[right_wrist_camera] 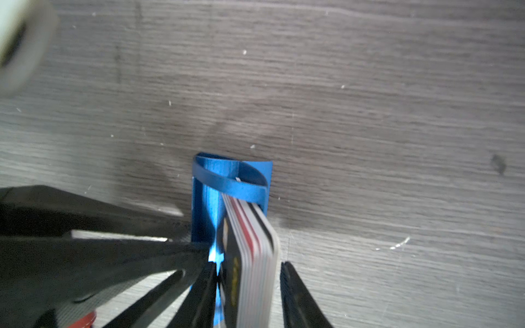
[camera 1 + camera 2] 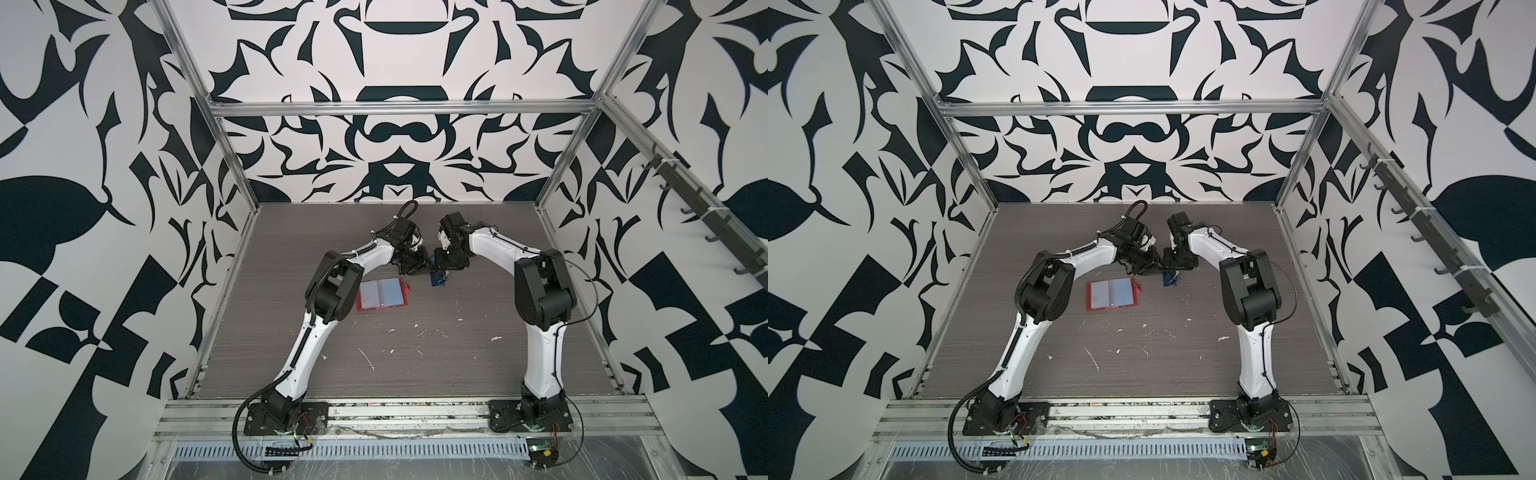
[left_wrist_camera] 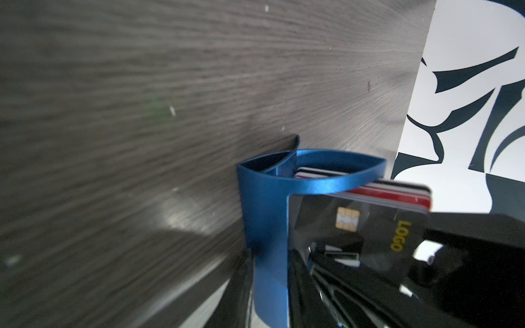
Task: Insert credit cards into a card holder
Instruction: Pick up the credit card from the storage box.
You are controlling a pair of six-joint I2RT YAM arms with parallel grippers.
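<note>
Presently: blue stand (image 1: 204, 196), upright, keeping the cards (image 1: 255, 241) on edge for picking; right pincer (image 1: 248, 265), spread astride them; left pincer (image 1: 194, 235), at the stand's side wall, likely steadying, grip cannot be told; red wallet (image 2: 382, 295), open flat near the stand, sleeves up for loading.

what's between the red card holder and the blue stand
Only bare table, in both top views; the card holder and blue stand lie apart.

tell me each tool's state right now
left tool: at the blue stand, cannot tell
right tool: jaws straddle the card stack, grip cannot be told
</note>
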